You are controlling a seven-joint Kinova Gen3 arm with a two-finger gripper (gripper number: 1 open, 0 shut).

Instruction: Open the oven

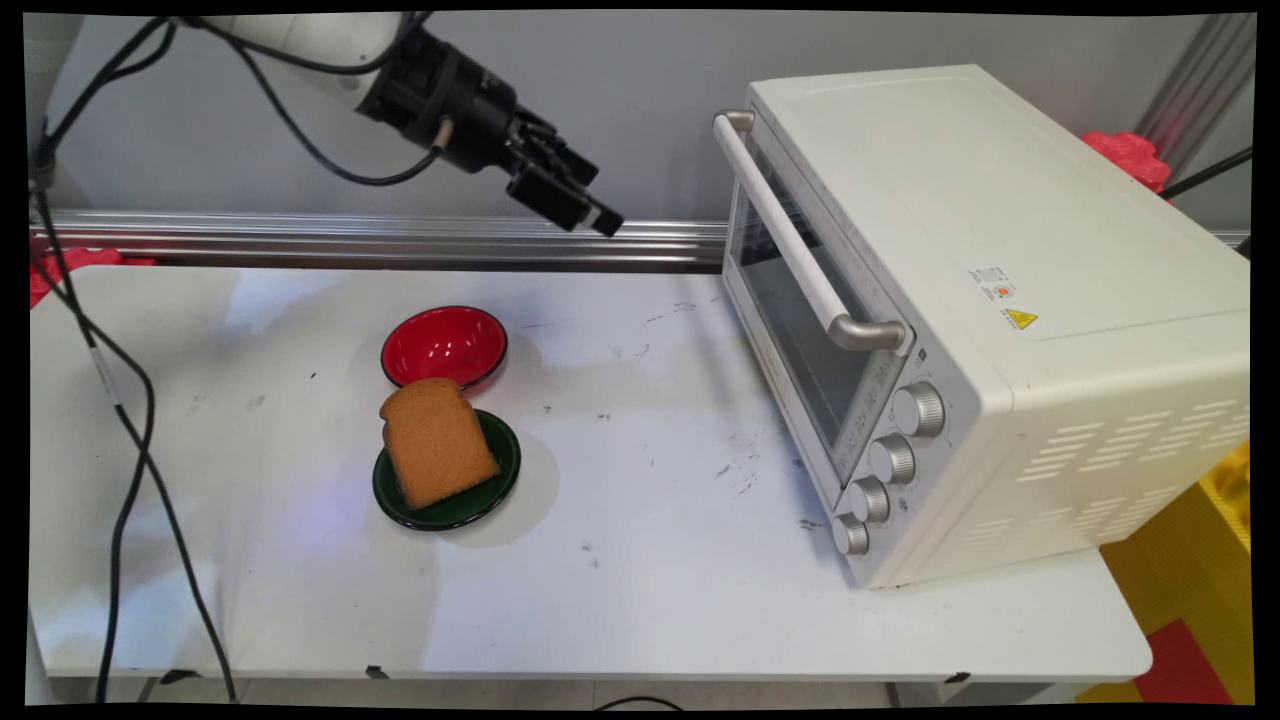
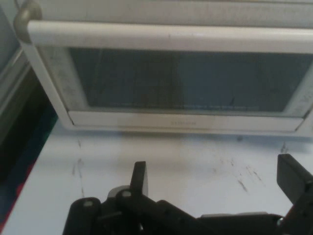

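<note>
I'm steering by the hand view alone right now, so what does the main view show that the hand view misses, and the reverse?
Only the main view shows the round red bowl, the dark green round plate carrying the brown slice of toast, and the oven's four silver knobs.
Only the hand view shows the open tool close up, empty, its fingers spread.
Both show the white toaster oven, door shut, its long handle, and the white table.

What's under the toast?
A green plate sits under the toast. The toast hides the plate's middle, so anything there can't be seen.
</note>
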